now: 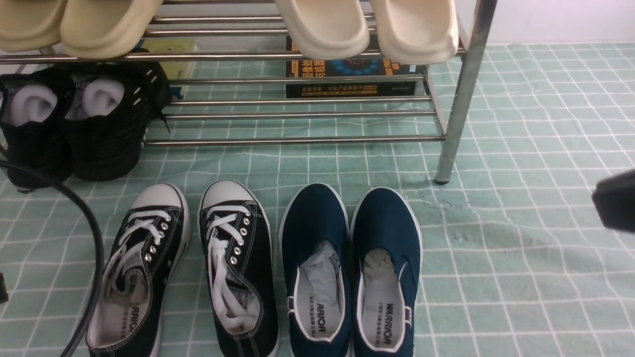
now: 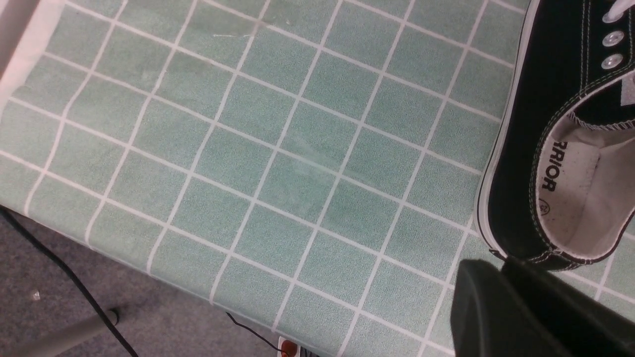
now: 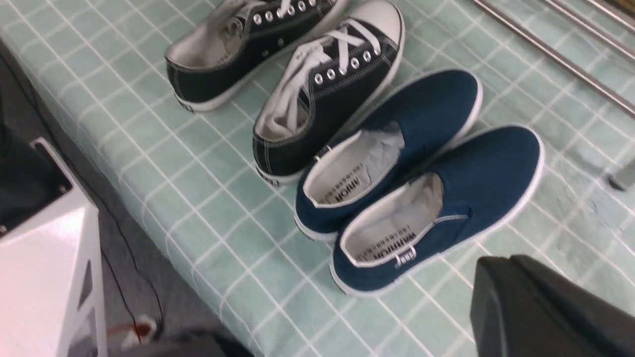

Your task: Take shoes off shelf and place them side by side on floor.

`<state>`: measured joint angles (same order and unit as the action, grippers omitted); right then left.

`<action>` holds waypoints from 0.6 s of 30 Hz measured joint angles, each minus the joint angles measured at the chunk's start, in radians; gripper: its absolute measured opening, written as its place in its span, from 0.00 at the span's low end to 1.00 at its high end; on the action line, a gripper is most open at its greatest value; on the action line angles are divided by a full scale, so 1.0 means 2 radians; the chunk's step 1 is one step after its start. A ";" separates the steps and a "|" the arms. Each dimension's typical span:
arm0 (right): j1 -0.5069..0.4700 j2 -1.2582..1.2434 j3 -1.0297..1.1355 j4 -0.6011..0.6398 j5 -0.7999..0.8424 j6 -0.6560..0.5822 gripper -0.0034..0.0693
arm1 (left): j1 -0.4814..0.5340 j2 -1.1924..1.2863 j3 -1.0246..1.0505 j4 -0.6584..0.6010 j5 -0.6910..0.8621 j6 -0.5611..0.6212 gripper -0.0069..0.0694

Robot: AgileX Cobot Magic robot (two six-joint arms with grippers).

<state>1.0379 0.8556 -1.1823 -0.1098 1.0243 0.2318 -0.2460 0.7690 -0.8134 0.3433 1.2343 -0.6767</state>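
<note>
Both black canvas sneakers stand on the mint-green grid floor (image 1: 521, 277) in front of the chrome shelf (image 1: 464, 94), toes toward it. The left shoe (image 1: 144, 267) and the right shoe (image 1: 238, 263) lie side by side with a small gap. My left gripper (image 2: 501, 265) is shut and empty, its tip just behind the heel of the left sneaker (image 2: 526, 148). My right gripper (image 3: 511, 260) is also shut and empty, hovering beside the navy pair; in the front view it shows at the right edge (image 1: 615, 201). Both sneakers (image 3: 327, 94) show in the right wrist view.
Navy slip-ons (image 1: 352, 272) sit right of the sneakers. Black bulky shoes (image 1: 74, 124) occupy the lower tier's left end, and cream slippers (image 1: 367, 25) the upper tier. A dark box (image 1: 349, 79) lies behind the rack. The cloth's near edge (image 2: 149, 270) drops to grey carpet beside a white frame (image 3: 44, 258).
</note>
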 joint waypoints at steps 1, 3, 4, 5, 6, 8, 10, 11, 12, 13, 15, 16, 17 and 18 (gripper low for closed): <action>0.000 -0.021 0.038 0.000 -0.040 0.002 0.03 | 0.000 0.000 0.000 0.000 0.000 0.000 0.19; 0.000 -0.046 0.090 0.000 -0.098 0.004 0.03 | 0.000 0.000 0.000 0.000 0.000 0.000 0.19; 0.000 -0.066 0.136 -0.001 -0.152 0.005 0.03 | 0.000 0.000 0.000 0.000 0.000 0.000 0.19; 0.000 -0.078 0.165 -0.003 -0.186 0.005 0.03 | 0.000 0.000 0.000 0.000 0.000 0.000 0.19; 0.000 -0.086 0.189 -0.005 -0.215 0.006 0.03 | 0.000 0.000 0.000 0.000 0.000 0.000 0.19; 0.000 -0.099 0.227 -0.014 -0.261 0.006 0.04 | 0.000 0.000 0.000 0.000 0.000 0.000 0.20; 0.000 -0.101 0.237 -0.019 -0.274 0.006 0.04 | 0.000 0.000 0.000 0.000 0.000 0.000 0.20; 0.000 -0.102 0.242 -0.025 -0.283 0.006 0.04 | 0.000 0.000 0.000 -0.001 0.000 0.000 0.20; 0.000 -0.103 0.246 -0.034 -0.291 0.006 0.04 | 0.000 0.000 0.000 -0.002 0.000 0.000 0.20; 0.000 -0.103 0.246 -0.034 -0.292 0.006 0.04 | 0.000 0.000 0.000 -0.002 0.000 0.000 0.20; 0.000 -0.103 0.246 -0.043 -0.298 0.006 0.04 | 0.000 0.000 0.000 -0.002 0.000 0.000 0.20; 0.000 -0.103 0.246 -0.046 -0.299 0.006 0.04 | 0.000 0.000 0.000 -0.003 0.000 0.000 0.20; 0.000 -0.103 0.246 -0.046 -0.299 0.006 0.04 | 0.000 0.000 0.000 -0.003 0.000 0.000 0.20; 0.000 -0.103 0.246 -0.048 -0.299 0.006 0.05 | 0.000 0.000 0.000 -0.004 0.000 0.000 0.20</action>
<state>1.0379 0.6500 -0.6899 -0.2058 0.4257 0.2446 -0.2460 0.7690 -0.8134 0.3360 1.2343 -0.6767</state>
